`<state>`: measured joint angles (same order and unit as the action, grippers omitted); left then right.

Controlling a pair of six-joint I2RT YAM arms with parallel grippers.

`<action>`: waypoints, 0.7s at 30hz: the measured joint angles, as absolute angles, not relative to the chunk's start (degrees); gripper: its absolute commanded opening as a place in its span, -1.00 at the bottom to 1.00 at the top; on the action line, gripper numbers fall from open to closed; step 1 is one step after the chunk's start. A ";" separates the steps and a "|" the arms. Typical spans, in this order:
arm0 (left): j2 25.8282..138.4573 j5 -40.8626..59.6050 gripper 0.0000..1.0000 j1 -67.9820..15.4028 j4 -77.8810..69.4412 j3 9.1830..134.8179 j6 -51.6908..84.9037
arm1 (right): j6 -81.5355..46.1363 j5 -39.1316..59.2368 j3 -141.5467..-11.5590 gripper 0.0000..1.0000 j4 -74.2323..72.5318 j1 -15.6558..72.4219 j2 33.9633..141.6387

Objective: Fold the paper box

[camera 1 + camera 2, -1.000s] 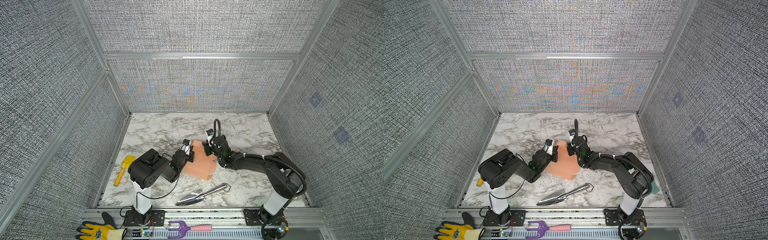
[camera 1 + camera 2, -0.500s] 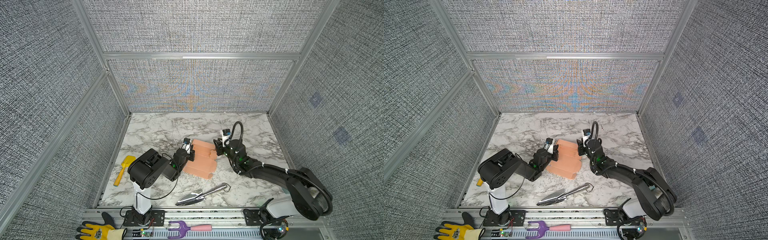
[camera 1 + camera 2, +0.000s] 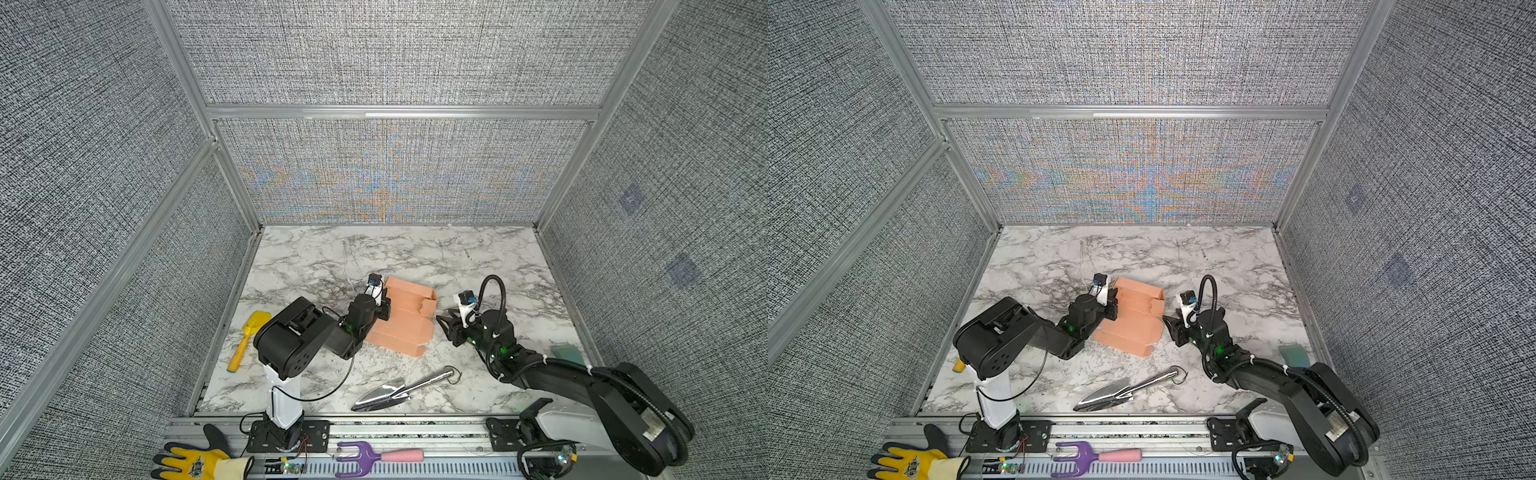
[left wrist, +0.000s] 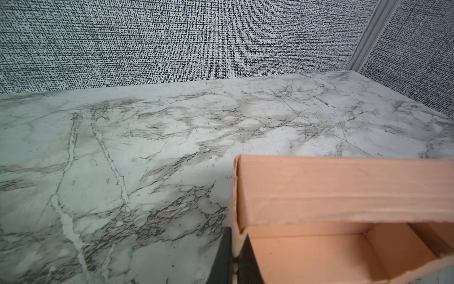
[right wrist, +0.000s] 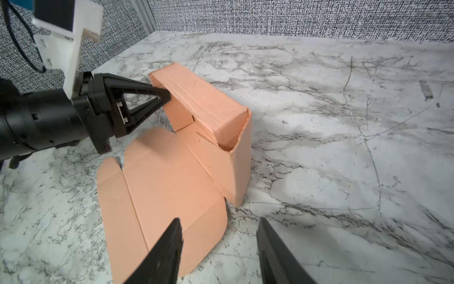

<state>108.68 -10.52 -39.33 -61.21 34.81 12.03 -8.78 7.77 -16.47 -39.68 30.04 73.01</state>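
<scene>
The paper box (image 3: 401, 328) lies in the middle of the counter (image 3: 332, 257) between your two arms, its sheet running roughly near to far: the far wall (image 5: 204, 98) is folded up and runs left to right, while the lid panel (image 5: 167, 186) lies flat on the near side. Your left jaws are clenched on the left end of that raised wall. Your right jaws stand parted and empty just right of the box, pointing left at the upright side flap (image 5: 235, 167). That arm is the free one and nearer the flap, so the coming move, I judge, is a short reach leftward across the box's short axis.
</scene>
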 measured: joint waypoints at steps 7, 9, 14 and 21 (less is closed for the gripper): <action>108.29 -10.46 -1.00 -39.33 -60.55 34.68 12.08 | -5.98 7.88 -19.86 -0.11 -46.39 30.02 84.66; 108.20 -10.44 -1.00 -39.33 -60.40 34.68 12.14 | -5.34 8.08 -21.02 -0.13 -47.68 30.02 87.22; 108.09 -10.39 -1.00 -39.33 -60.18 34.72 12.21 | -4.40 9.37 -23.64 -0.13 -50.72 30.11 90.89; 108.09 -10.59 -1.00 -39.31 -59.48 35.22 12.27 | -3.14 9.65 -26.52 -0.15 -50.76 31.83 93.32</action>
<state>108.09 -10.59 -39.31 -59.48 35.22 12.27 -3.14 9.65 -26.52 -50.76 31.83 93.32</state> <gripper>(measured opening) 0.069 0.430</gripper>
